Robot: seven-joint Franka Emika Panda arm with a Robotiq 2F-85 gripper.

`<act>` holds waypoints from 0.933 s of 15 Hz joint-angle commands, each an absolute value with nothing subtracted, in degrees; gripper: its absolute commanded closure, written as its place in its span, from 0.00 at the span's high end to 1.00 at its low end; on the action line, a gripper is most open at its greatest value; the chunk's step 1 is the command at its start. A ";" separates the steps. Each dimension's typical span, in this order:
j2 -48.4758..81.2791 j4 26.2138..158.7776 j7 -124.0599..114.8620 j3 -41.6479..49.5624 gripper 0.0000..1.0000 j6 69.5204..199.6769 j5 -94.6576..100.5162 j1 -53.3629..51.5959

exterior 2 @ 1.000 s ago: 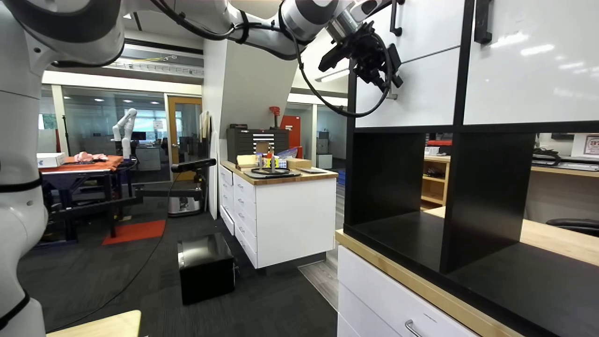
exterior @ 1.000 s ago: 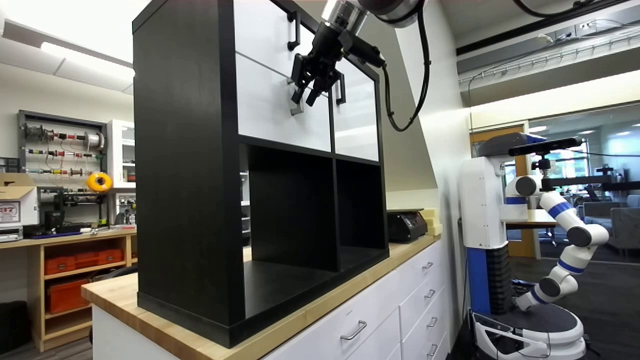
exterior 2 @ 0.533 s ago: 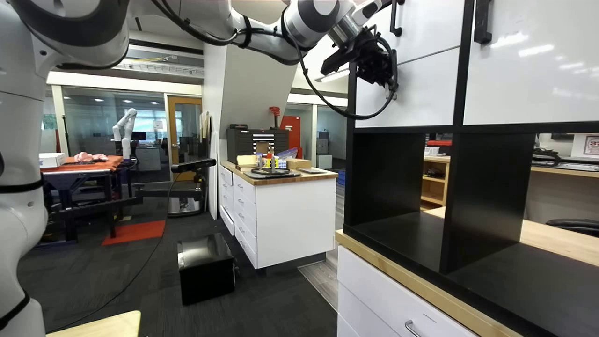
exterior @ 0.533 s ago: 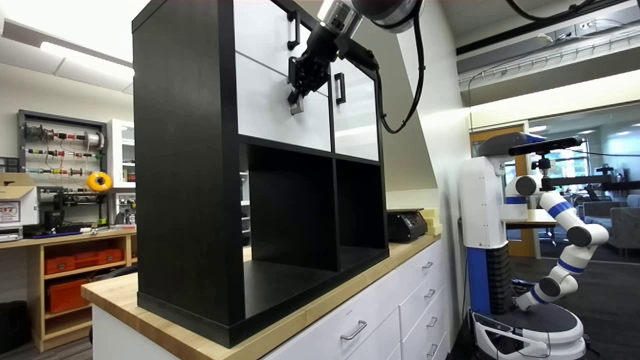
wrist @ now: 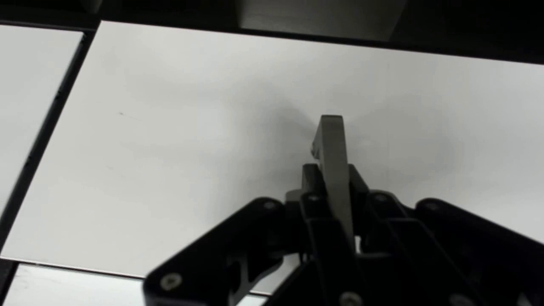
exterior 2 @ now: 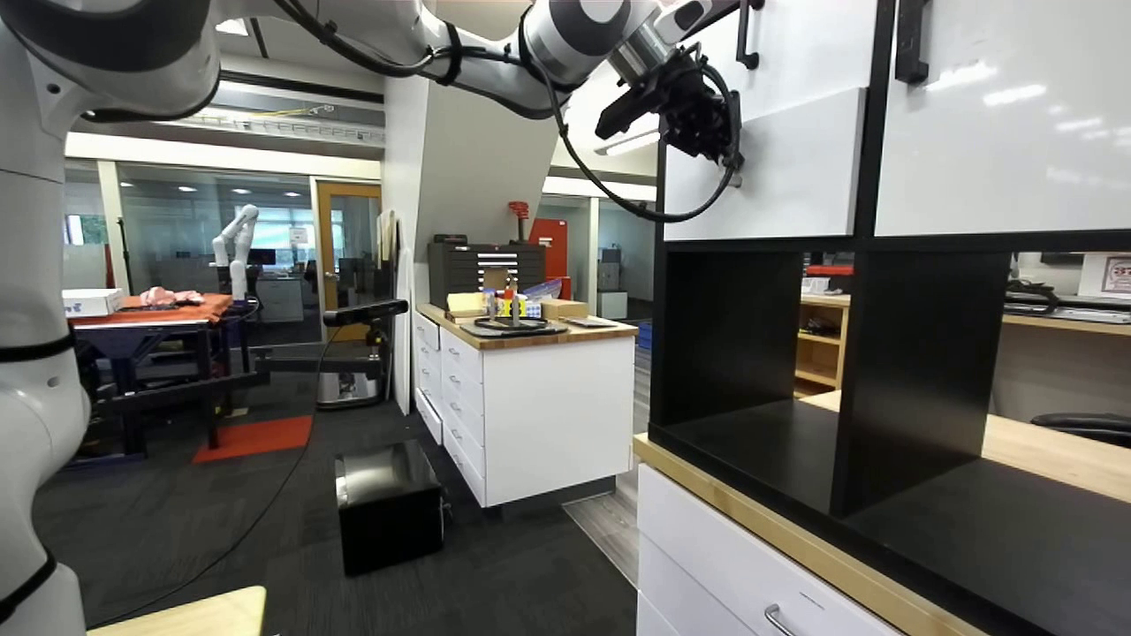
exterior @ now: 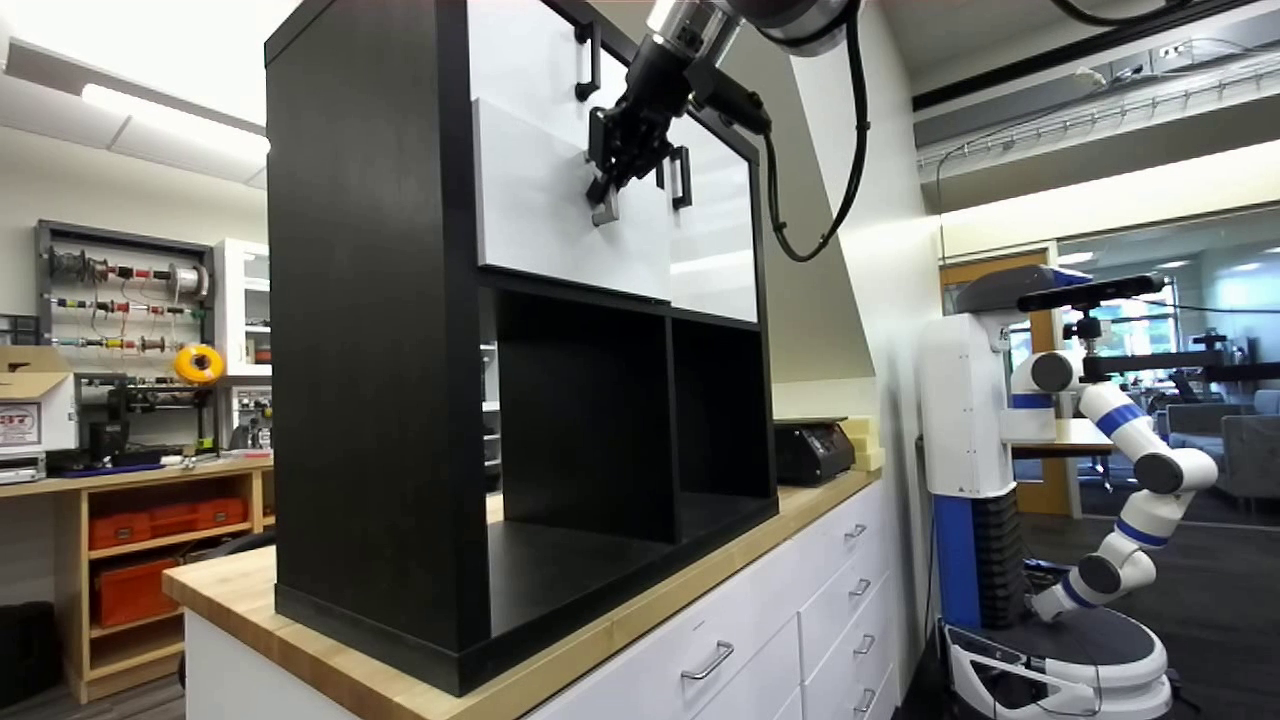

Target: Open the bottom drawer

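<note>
The bottom drawer has a white flat front and shows in both exterior views (exterior: pixel 535 215) (exterior 2: pixel 800 190). It stands slightly out from the black shelving unit (exterior: pixel 360 330). Its short handle (wrist: pixel 333 144) looks grey in the wrist view. My gripper (wrist: pixel 334 172) is shut on this handle, with one finger on each side, and the handle's end sticks out past the fingertips. In the exterior views the gripper (exterior: pixel 606 192) covers part of the handle. The drawer's pale wood sides are hidden.
A white front (exterior: pixel 525 55) with a black handle (exterior: pixel 590 62) sits directly above the drawer. A white door (exterior 2: pixel 1007 124) stands beside it. Below are open black compartments (exterior: pixel 590 430). The unit stands on a wooden countertop (exterior: pixel 560 670) over white base-cabinet drawers (exterior: pixel 770 590).
My gripper moved onto the handle and closed on it. Over the last half second it moved back from the unit, and the drawer front came out a little with it.
</note>
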State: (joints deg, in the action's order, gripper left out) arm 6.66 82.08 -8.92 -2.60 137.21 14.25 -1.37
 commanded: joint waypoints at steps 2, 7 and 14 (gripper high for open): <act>-0.92 92.41 -7.82 -2.32 0.07 137.85 12.97 -0.73; -7.55 101.75 -8.47 -1.39 0.07 140.52 12.40 -0.65; -19.06 116.00 -9.50 -1.37 0.07 142.70 10.29 0.13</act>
